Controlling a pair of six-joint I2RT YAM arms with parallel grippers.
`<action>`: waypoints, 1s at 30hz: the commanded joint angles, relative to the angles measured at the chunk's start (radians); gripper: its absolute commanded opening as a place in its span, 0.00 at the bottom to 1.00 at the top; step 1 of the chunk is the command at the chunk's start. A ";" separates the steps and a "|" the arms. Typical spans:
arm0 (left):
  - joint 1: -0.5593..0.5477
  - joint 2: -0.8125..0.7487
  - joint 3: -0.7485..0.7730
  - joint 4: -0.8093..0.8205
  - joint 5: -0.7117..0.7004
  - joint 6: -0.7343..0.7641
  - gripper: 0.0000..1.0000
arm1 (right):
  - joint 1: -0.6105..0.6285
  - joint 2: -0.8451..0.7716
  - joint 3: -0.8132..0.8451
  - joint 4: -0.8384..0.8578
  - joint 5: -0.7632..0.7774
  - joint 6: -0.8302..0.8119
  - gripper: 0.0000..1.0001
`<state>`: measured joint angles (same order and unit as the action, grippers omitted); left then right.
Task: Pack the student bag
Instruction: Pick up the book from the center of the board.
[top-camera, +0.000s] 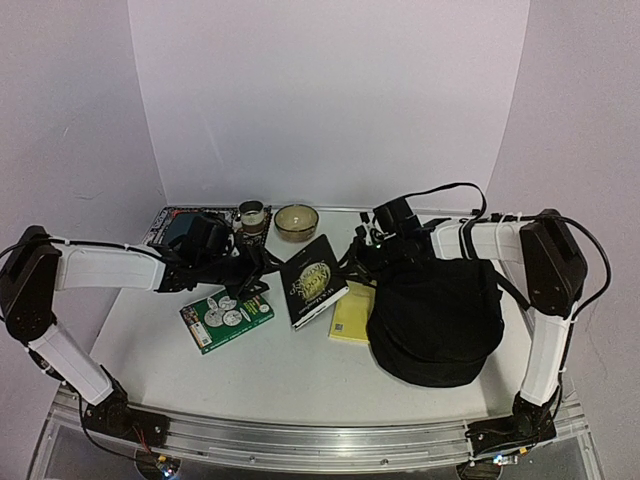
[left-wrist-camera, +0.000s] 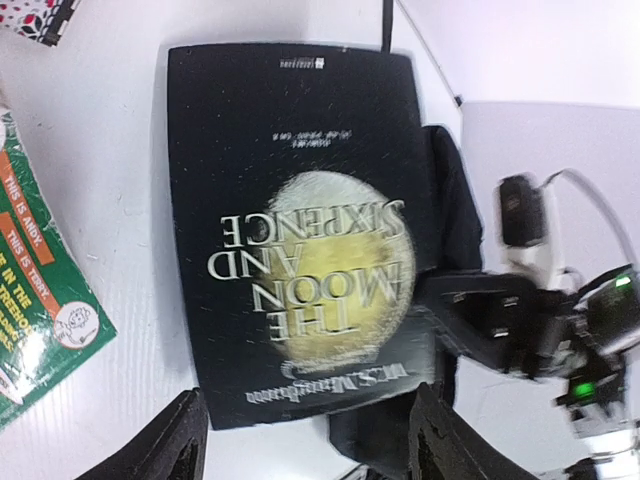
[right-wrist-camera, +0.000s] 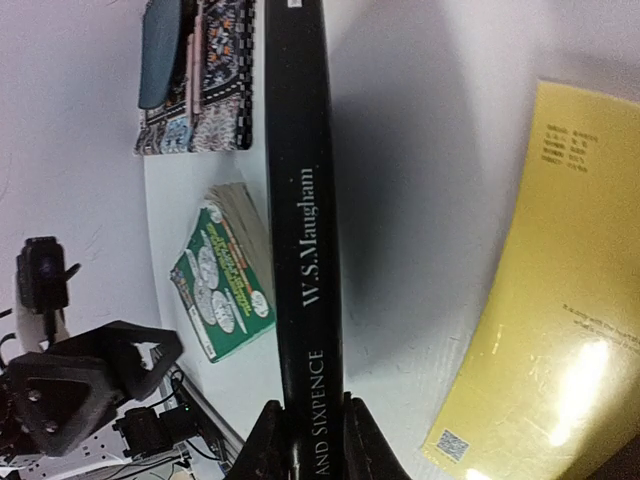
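Black student bag (top-camera: 436, 322) beside right claw (top-camera: 352, 260)

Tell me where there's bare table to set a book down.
Bare: the near strip of table in front of the green book and black book, running to the student bag, and the patch left of the green book. Crowded: the middle, where black book, yellow book and bag sit close together.

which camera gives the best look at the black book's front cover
Left wrist: the black book fills the view, nearly the whole cover readable, The Moon and Sixpence. Right wrist shows only its spine, pinched by the right gripper. Top external shows it small, title illegible.
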<state>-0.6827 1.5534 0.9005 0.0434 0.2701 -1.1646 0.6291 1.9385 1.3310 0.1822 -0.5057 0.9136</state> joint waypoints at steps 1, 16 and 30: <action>-0.002 -0.092 -0.052 0.104 -0.040 -0.118 0.71 | 0.005 -0.092 -0.045 0.071 0.045 0.049 0.00; -0.094 -0.045 -0.075 0.187 -0.086 -0.270 0.74 | 0.006 -0.300 -0.217 0.255 0.207 0.218 0.00; -0.162 0.152 -0.016 0.411 0.007 -0.414 0.75 | 0.006 -0.466 -0.341 0.332 0.341 0.267 0.00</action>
<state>-0.8392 1.6665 0.8316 0.3120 0.2327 -1.5124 0.6357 1.5563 1.0042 0.3569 -0.2009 1.1623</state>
